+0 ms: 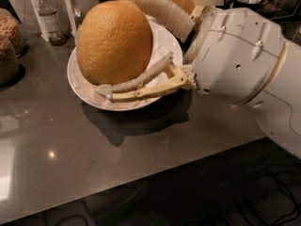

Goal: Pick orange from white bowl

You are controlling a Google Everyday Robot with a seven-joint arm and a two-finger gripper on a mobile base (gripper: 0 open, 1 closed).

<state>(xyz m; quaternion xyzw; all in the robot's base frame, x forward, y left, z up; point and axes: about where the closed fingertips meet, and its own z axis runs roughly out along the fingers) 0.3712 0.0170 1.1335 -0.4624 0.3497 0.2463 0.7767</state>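
At the far left a jar (6, 48) stands on the dark surface (56, 173), and a small bottle (47, 17) stands behind it. Next comes the white bowl (77, 81), sitting flat on the surface. The orange (113, 29) is in front of the bowl and covers most of it, so I cannot see what else is inside. It looks far too big for the bowl, so I think it is up in the air, above the bowl and closer to the camera, not resting in it.

The gripper (114, 42) is clenched on the orange. Both fingers run together under it. The orange is a bit taller than it is wide, and it stands almost upright above them. The fingers point left, and the big white arm (240, 55) reaches in from the right.

The bowl is below the orange, so I think the next move is to lower it into the bowl and let go
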